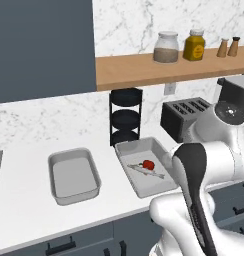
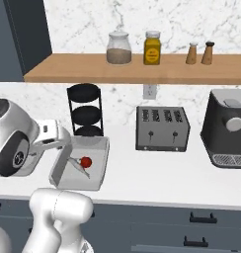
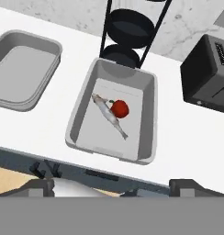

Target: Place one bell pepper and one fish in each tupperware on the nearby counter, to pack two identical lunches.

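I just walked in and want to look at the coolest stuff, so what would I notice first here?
Probably the bright red bell pepper lying against a slim silver fish in the grey rectangular tupperware on the white counter. To its left on the counter sits a second grey tupperware with nothing inside. Behind them stand a black three-tier rack and a dark toaster.

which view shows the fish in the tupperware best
The hand view: it looks down into the tupperware, so the whole fish shows beside the red bell pepper. The left base view shows it smaller, at a slant. In the right base view it looks small too.
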Motion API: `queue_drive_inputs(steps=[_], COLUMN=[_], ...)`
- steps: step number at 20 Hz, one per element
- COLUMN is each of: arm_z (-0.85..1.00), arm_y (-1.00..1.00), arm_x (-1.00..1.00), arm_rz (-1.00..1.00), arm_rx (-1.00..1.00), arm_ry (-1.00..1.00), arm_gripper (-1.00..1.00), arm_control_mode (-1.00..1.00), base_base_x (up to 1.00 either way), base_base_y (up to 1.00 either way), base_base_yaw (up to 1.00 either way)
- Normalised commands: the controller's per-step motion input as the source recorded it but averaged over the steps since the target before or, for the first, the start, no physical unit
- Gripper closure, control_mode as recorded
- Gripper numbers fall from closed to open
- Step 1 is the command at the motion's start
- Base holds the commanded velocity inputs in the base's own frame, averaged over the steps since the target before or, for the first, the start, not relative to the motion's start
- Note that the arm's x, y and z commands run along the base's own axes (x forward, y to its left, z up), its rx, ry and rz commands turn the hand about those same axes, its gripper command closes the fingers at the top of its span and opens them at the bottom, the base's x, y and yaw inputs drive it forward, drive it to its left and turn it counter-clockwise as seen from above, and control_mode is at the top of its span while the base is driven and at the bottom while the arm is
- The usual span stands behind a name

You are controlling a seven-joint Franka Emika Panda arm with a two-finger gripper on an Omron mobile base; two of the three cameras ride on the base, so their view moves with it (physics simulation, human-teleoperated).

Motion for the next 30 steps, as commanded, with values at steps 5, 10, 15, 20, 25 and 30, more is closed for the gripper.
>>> queue_drive_inputs(steps=[5,10,15,20,25,30], arm_z=[0.00,-0.02,0.00,0.00,0.00,0.00], arm_y=[0.12,-0.01,0.00,0.00,0.00,0.00], arm_x=[-0.44,-0.20,0.00,0.00,0.00,0.00], arm_rz=[-0.03,0.00,0.00,0.00,0.00,0.00], arm_rx=[0.02,0.01,0.00,0.00,0.00,0.00], arm_ry=[-0.15,-0.04,0.00,0.00,0.00,0.00], arm_gripper=[-1.00,-1.00,-1.00,-1.00,-1.00,-1.00], arm_control_mode=[-1.00,1.00,1.00,1.00,1.00,1.00], base_base_x=[0.00,-0.80,-1.00,-0.59,-0.33,-0.11], base_base_y=[0.00,-0.27,-0.93,-1.00,-1.00,-1.00], base_base_yaw=[0.00,0.02,-0.02,-0.07,-0.06,-0.01])
